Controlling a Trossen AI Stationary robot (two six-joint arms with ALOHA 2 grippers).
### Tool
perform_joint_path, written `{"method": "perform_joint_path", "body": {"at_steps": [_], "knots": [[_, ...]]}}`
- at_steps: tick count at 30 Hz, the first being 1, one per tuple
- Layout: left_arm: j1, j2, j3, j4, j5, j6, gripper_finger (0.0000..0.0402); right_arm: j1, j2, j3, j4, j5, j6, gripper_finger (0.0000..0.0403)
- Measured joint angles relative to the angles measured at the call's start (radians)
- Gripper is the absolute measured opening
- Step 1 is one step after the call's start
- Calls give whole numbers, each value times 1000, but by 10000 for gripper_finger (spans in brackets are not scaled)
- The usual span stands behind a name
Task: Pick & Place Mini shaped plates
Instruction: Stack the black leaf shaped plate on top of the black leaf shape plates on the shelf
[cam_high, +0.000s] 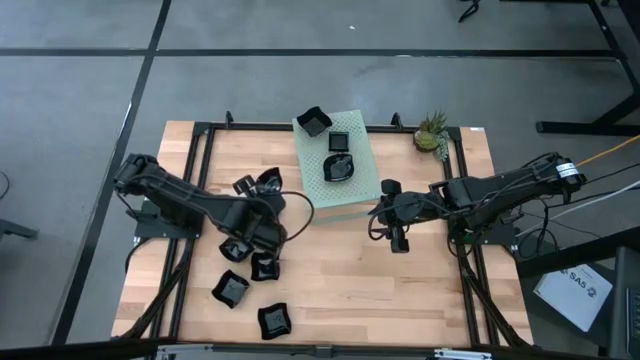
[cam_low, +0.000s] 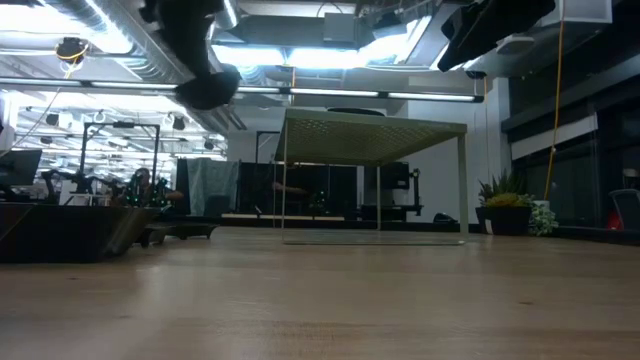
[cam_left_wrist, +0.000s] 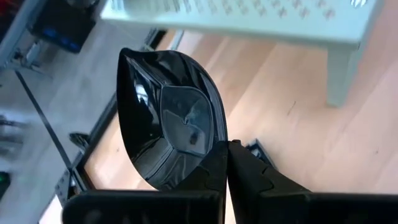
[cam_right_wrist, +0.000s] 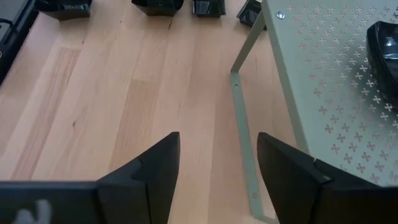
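Observation:
Mini shaped plates, small glossy black dishes, are spread about. Three lie on top of the pale green perforated stand (cam_high: 345, 185); one of them is a rounded dish (cam_high: 341, 168). Two more (cam_high: 256, 184) sit at mid-table, and several (cam_high: 250, 280) lie near the front left. My left gripper (cam_high: 272, 212) hovers among these and is shut on one plate (cam_left_wrist: 168, 118). My right gripper (cam_right_wrist: 217, 155) is open and holds nothing. It hangs over bare wood beside the stand's front right leg (cam_right_wrist: 239, 93). My left gripper pinches the plate between its two fingers (cam_left_wrist: 249, 174) at the rim (cam_left_wrist: 214, 155), only at one edge. The plate is lifted clear of the table. It stands tilted up on edge above the fingers, with its hollow side facing the wrist camera.
A tiny pineapple-like plant (cam_high: 432, 130) stands at the far right of the table, beside the stand. A black metal frame (cam_high: 200, 130) borders the wooden top. Open wood (cam_high: 350, 280) lies between the two arms at the front. One plate (cam_low: 70, 235) looms large in the low view.

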Motion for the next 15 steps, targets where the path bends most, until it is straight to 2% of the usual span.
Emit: {"method": "perform_joint_path", "body": {"at_steps": [10,15], "knots": [[66,0,104,15,-33,179,2,0,0,0,0,0,-2,212],[98,0,130,92,-33,306,2,0,0,0,0,0,-2,212]]}}
